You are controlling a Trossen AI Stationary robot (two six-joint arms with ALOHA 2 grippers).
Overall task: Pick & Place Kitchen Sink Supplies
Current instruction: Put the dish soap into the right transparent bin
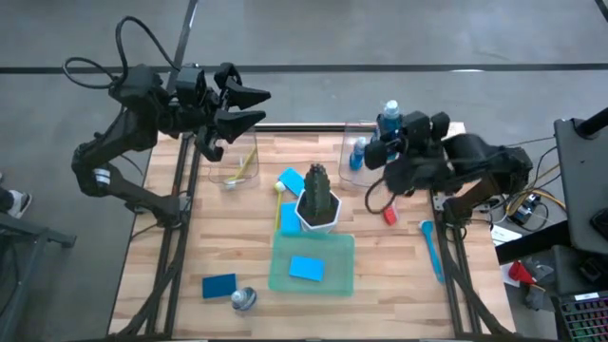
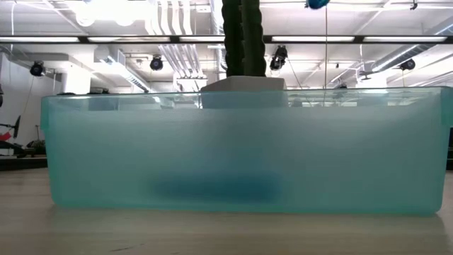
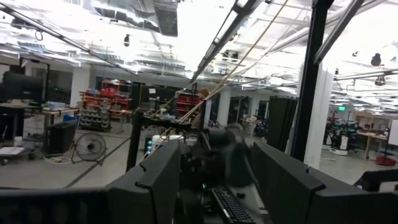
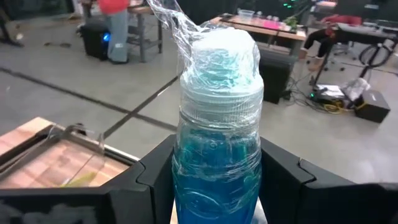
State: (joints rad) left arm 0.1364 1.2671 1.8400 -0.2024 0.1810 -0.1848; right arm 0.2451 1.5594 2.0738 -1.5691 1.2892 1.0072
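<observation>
- Two arms are raised at the table's (image 1: 399, 285) far edge, behind the plant (image 1: 317, 198).
- The right hand (image 4: 216, 180) is clenched on a bottle (image 4: 216, 124) of blue liquid, upright and shrink-wrapped, held above the clear bin (image 1: 353, 152) right of the plant.
- The left hand (image 1: 255, 106) hangs spread and empty over the bin (image 1: 231, 163) left of the plant; a yellow brush (image 1: 245, 167) leans in it.
- The tray (image 1: 312, 264) in front of the plant holds a sponge (image 1: 306, 269).
- A blue brush (image 1: 432, 250) lies right of the plant.
</observation>
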